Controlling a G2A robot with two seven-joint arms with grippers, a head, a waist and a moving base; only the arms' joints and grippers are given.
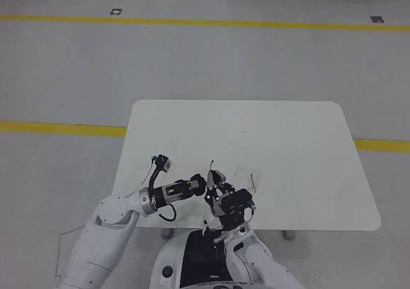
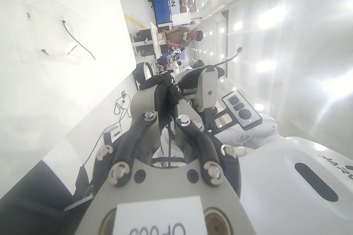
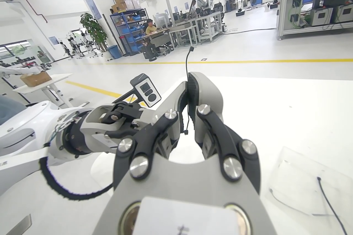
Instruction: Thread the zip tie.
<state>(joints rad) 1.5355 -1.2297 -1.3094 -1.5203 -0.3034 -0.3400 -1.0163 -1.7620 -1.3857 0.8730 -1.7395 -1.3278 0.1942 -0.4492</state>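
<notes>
My right gripper (image 3: 189,79) is shut on a thin black zip tie (image 3: 187,62). One end of the tie, with a small block, stands out past the fingertips, and the other end hangs between the fingers toward the palm. My left gripper (image 2: 165,83) is shut too, with a thin black strand (image 2: 168,126) running between its fingers; I cannot tell if it is the same tie. In the top view both grippers, left (image 1: 202,186) and right (image 1: 216,180), meet tip to tip above the table, with the zip tie (image 1: 211,167) sticking out.
A clear shallow tray (image 1: 248,175) lies on the white table (image 1: 277,130) just to the right of the grippers. In the wrist views the tray (image 3: 292,164) holds spare black zip ties (image 2: 78,42). The grippers' fingers are over the table, well in from its near edge.
</notes>
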